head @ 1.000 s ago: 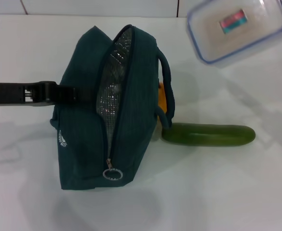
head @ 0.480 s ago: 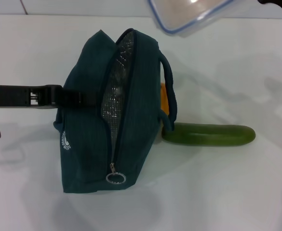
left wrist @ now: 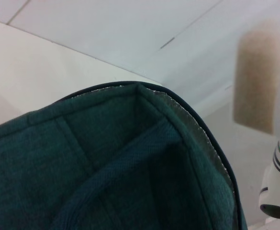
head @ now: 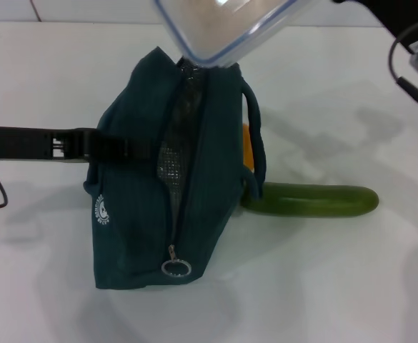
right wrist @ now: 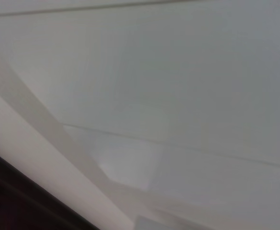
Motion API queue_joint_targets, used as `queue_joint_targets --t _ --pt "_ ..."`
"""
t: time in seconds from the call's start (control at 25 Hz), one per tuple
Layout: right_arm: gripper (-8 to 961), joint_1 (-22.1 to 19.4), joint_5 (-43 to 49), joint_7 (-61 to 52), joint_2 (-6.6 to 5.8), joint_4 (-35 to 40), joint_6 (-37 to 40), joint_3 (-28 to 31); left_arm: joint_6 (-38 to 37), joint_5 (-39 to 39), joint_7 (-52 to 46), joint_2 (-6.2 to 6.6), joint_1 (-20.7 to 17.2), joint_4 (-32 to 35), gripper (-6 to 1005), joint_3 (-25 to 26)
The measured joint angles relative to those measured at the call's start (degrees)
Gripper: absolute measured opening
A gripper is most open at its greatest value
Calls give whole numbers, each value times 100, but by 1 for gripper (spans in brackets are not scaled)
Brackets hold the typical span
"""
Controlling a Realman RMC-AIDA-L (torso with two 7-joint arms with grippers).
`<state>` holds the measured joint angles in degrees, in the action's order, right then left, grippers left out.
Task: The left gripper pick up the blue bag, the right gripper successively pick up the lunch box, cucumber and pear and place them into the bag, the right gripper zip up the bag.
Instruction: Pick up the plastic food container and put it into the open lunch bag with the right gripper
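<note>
Lunch box (head: 226, 25) shifted over blue bag (head: 162, 179) (unzipped) | contents seemingly none.

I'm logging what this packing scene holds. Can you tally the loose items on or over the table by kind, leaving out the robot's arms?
Bags: 1, the blue bag
Boxes: 1, the lunch box, above the bag's open top
Vegetables: 1, the cucumber
Fruit: 1, the pear, only an orange sliver showing behind the bag
Total: 4
</note>
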<state>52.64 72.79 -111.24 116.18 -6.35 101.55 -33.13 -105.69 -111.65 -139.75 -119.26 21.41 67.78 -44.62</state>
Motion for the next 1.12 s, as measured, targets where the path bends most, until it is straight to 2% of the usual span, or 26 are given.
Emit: queue_joint_targets --t 0.52,0.8,1.12 --pt "198 -27 792 97 0 -94 -665 10 30 47 -9 -8 14 8 39 -67" --pt "208 -45 1207 103 0 -64 -941 -8 56 48 35 -9 -41 8 39 201" --pt "219 28 1785 111 1 -82 -1366 22 59 55 116 -8 -92 -23 39 226"
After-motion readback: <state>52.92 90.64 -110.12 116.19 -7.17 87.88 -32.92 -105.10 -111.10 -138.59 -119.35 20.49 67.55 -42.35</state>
